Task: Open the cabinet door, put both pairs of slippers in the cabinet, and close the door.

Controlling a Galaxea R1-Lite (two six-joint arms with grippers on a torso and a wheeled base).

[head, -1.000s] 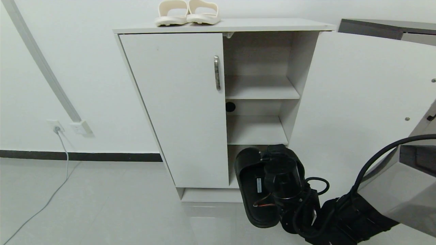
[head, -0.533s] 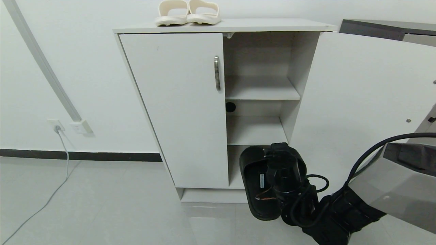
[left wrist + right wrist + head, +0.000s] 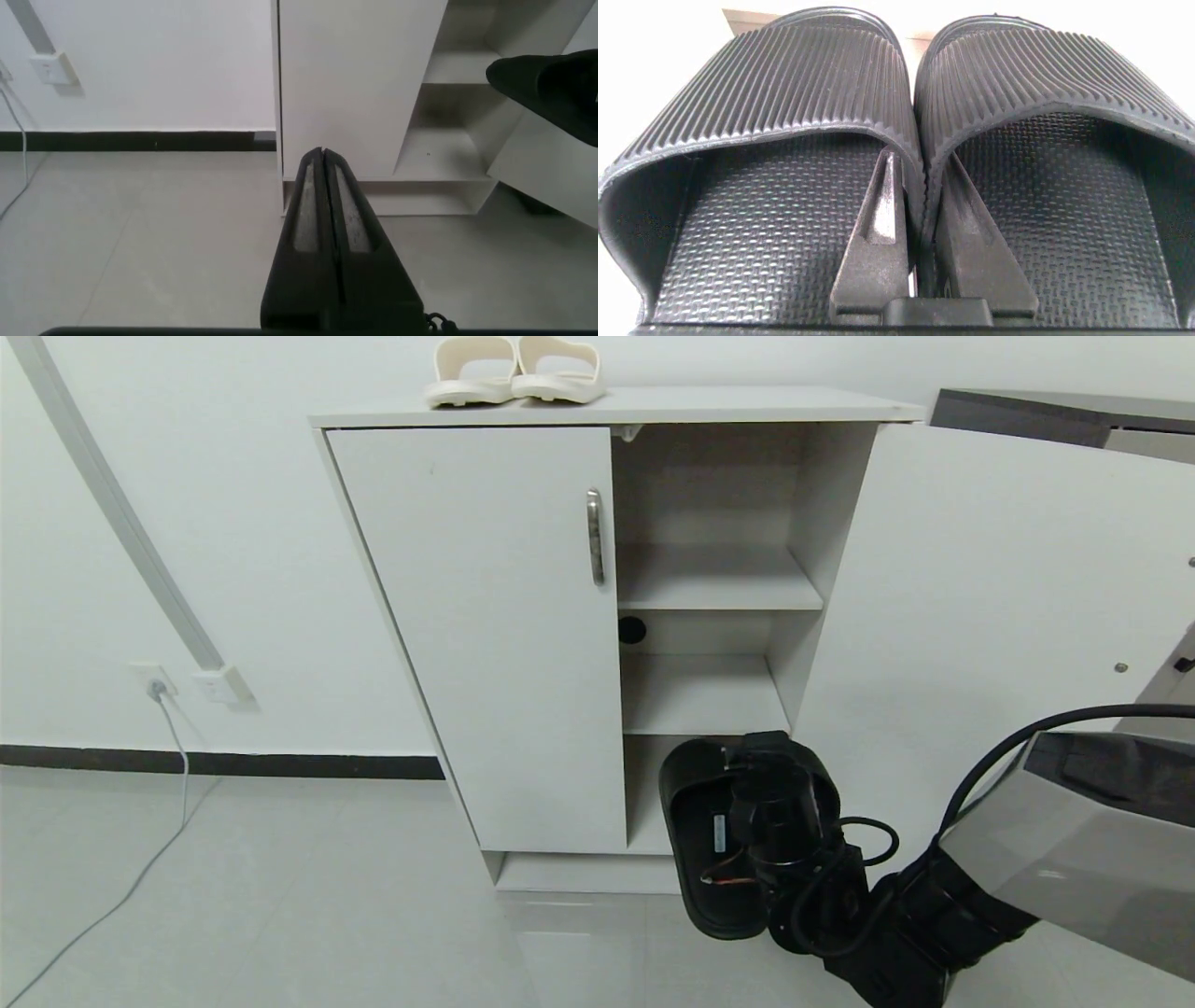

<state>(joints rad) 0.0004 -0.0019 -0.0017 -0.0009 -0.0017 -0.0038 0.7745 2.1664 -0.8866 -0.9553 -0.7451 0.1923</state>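
A pair of black slippers [image 3: 702, 840] hangs in front of the cabinet's lowest compartment, toes toward the opening. My right gripper [image 3: 920, 224] is shut on the two inner straps of the black slippers [image 3: 906, 121], one finger inside each slipper. The white cabinet [image 3: 467, 616] has its right door [image 3: 990, 616] swung wide open and its left door shut. A cream pair of slippers [image 3: 515, 371] rests on the cabinet top. My left gripper [image 3: 323, 210] is shut on nothing, low above the floor facing the cabinet base [image 3: 374, 112].
Two bare shelves [image 3: 709, 581] sit above the lowest compartment. A metal handle [image 3: 594, 536] is on the shut left door. A wall socket with a grey cable [image 3: 154, 695] is at the left. Open grey floor lies before the cabinet.
My right arm has carried the black slippers slightly right and toward the lowest compartment. The cabinet and the cream slippers have not moved.
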